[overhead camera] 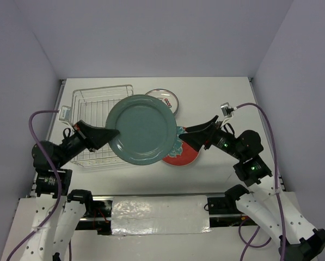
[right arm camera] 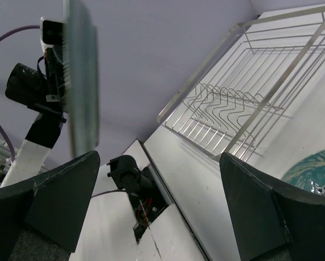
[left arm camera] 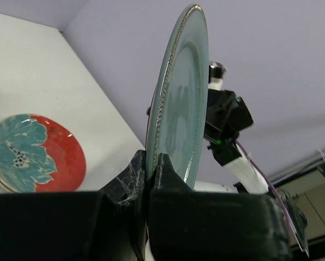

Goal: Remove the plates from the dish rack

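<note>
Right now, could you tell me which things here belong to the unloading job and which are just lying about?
Job: teal plate, floral plate, white plate, rack.
Lying about: purple cables, plastic sheet.

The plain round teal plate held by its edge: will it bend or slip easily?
Probably stiff: the plain round teal plate looks unbent although the left end effector pinches only its rim. Its glossy face shows reflections, so it might slip or pivot.
</note>
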Controlling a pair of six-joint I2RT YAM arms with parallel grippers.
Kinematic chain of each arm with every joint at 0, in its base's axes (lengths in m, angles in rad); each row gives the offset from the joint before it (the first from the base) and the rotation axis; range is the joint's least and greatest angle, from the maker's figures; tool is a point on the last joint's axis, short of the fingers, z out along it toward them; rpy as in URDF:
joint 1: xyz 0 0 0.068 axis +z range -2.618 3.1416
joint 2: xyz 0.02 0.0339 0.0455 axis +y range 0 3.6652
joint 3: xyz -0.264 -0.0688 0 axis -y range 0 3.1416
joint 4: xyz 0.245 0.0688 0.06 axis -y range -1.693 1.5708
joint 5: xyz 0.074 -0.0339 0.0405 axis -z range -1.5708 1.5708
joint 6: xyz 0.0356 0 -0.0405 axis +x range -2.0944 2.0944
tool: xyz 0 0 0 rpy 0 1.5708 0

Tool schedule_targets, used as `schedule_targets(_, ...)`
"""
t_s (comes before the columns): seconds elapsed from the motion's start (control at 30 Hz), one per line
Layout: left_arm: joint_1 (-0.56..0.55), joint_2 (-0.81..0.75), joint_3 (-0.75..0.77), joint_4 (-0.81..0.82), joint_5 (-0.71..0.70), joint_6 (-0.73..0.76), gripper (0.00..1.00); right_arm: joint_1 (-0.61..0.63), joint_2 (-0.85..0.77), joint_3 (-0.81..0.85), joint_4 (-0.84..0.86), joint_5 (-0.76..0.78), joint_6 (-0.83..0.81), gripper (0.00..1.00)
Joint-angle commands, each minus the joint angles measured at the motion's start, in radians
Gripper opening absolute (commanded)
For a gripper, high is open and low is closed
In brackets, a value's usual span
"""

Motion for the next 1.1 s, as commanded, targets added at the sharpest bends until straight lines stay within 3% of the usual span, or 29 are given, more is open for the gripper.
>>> schedule_targets(0.0, 0.002, -0.010, 0.007, 0.232, 0.055, -0.101, 0.00, 0.016, 0.033, 0.006, 0.101, 0.003, 0.036, 0.97)
schedule_targets(0.17, 0.002, -0.007, -0.016, 0.164, 0.029, -0.042, 0.00, 0.027, 0.070, 0.038, 0.178, -0.018, 0.076, 0.95)
schedule_targets(0.4, 0.002, -0.008, -0.028, 0.104, 0.003, -0.006, 0.00, 0.029, -0.023, -0.029, 0.208, 0.136, 0.131, 0.95)
schedule_targets(0.53, 0.002, -0.001, -0.036, 0.108, 0.012, -0.009, 0.00, 0.032, 0.010, -0.019, 0.293, 0.038, 0.158, 0.95)
schedule_targets(0.7, 0.002, 0.007, -0.036, 0.133, 0.016, -0.024, 0.00, 0.127, 0.154, 0.133, 0.025, 0.034, 0.029, 0.93)
schedule_targets(0.83, 0.002, 0.013, -0.033, 0.134, 0.020, -0.021, 0.00, 0.197, 0.223, 0.150, -0.003, 0.078, -0.010, 0.88)
schedule_targets(0.87, 0.002, 0.015, -0.033, 0.131, 0.018, -0.019, 0.00, 0.216, 0.242, 0.150, 0.004, 0.072, -0.010, 0.73)
schedule_targets(0.93, 0.002, 0.019, -0.039, 0.130, 0.023, -0.016, 0.00, 0.230, 0.253, 0.155, 0.017, 0.078, -0.014, 0.54)
schedule_targets(0.97, 0.002, 0.021, -0.039, 0.130, 0.026, -0.015, 0.00, 0.237, 0.257, 0.157, 0.018, 0.089, -0.019, 0.33)
schedule_targets(1.03, 0.002, 0.031, -0.033, 0.108, 0.033, 0.002, 0.08, 0.240, 0.251, 0.157, 0.012, 0.115, -0.017, 0.05)
schedule_targets(1.07, 0.002, 0.035, -0.021, 0.088, 0.032, 0.017, 0.14, 0.240, 0.239, 0.155, 0.003, 0.168, -0.011, 0.00)
